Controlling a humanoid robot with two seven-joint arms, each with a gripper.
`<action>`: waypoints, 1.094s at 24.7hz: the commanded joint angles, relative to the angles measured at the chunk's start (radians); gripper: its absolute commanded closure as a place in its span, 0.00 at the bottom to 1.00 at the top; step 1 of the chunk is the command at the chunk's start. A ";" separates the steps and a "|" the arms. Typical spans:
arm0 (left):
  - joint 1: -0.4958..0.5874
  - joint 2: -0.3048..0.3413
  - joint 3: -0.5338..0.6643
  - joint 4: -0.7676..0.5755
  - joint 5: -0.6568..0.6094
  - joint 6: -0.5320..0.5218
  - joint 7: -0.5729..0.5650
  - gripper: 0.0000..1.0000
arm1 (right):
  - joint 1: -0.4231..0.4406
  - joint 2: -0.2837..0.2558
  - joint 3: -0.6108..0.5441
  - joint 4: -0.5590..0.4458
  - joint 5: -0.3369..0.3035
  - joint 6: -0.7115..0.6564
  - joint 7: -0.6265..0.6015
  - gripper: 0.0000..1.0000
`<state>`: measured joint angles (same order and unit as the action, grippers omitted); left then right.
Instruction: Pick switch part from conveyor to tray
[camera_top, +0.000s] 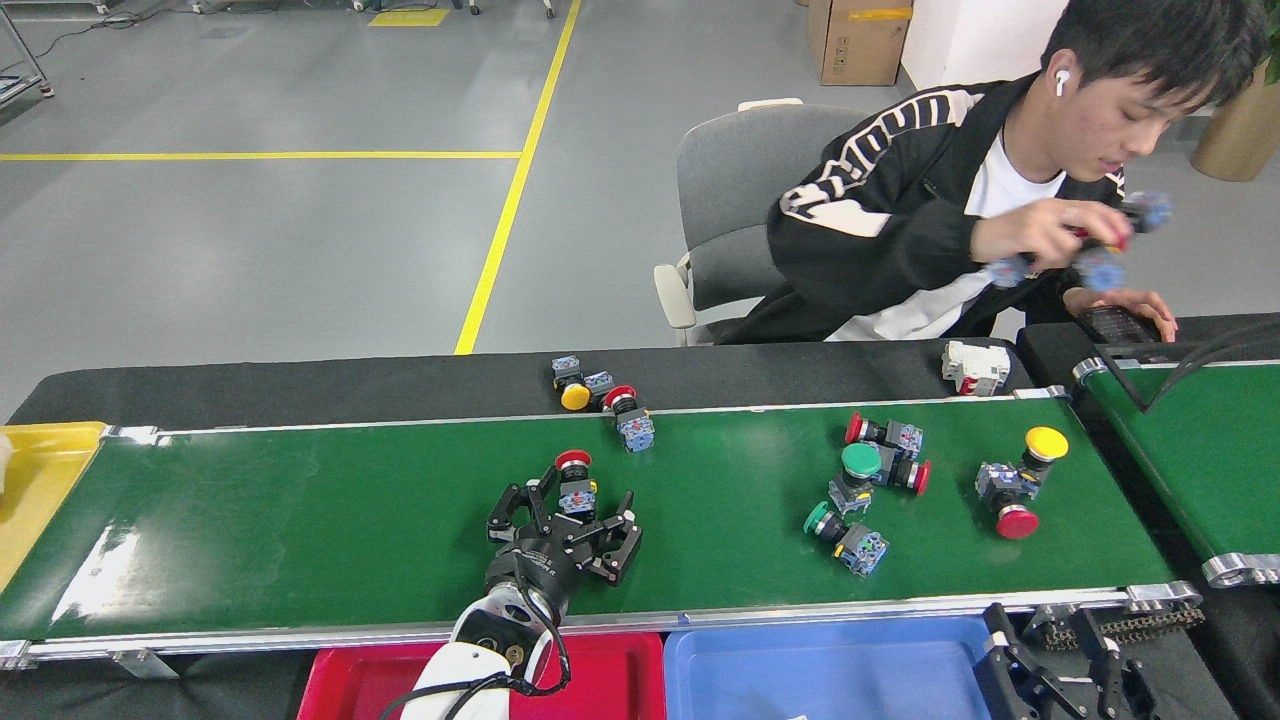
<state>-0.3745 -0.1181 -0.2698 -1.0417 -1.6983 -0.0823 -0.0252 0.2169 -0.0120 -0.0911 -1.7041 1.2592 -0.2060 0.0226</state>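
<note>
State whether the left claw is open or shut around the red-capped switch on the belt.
Open. The left claw has its fingers spread either side of the red-capped switch on the conveyor, not yet closed on it.

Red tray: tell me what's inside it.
The red tray shows only bare red floor at right and left. The left arm crosses its middle and covers that part, and its near edge is cut off, so parts there can't be ruled out.

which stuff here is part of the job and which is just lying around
In the job: conveyor; red-capped switch part between the open left pincer fingers; red tray.

Lying about: blue tray; yellow tray; white part; grey chair.
</note>
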 joint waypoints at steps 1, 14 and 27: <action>-0.017 0.005 0.011 -0.011 0.008 -0.040 0.004 0.89 | -0.048 0.007 0.056 0.018 0.023 0.049 0.039 0.13; 0.399 0.123 0.210 -0.564 0.057 -0.330 0.014 0.87 | -0.314 0.009 0.341 0.244 0.043 0.184 0.183 0.42; 0.678 0.166 0.420 -0.727 0.085 -0.459 0.065 0.00 | -0.169 -0.002 0.346 0.017 -0.007 -0.098 0.171 0.85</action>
<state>0.3059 0.0497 0.1446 -1.7511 -1.6195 -0.5450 0.0287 0.0419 -0.0087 0.2552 -1.6481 1.2583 -0.2278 0.2012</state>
